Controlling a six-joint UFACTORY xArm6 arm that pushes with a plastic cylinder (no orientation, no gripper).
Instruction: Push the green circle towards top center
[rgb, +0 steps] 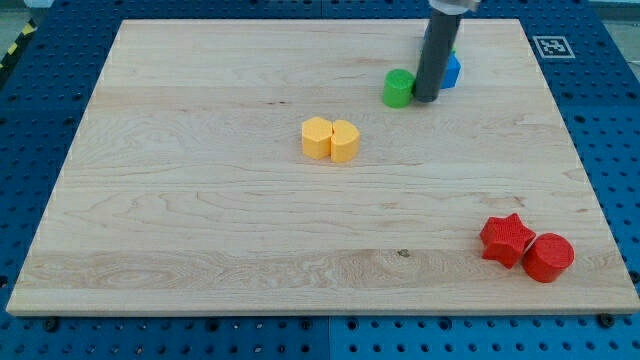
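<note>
The green circle sits on the wooden board near the view's top, right of centre. My tip rests right beside the green circle, on its right side, seemingly touching it. A blue block lies just behind the rod to the right, partly hidden by it; its shape cannot be made out.
Two yellow blocks sit side by side near the board's middle, the left a hexagon, the right heart-like. A red star and a red circle touch each other at the view's bottom right. The board's top edge is close behind the rod.
</note>
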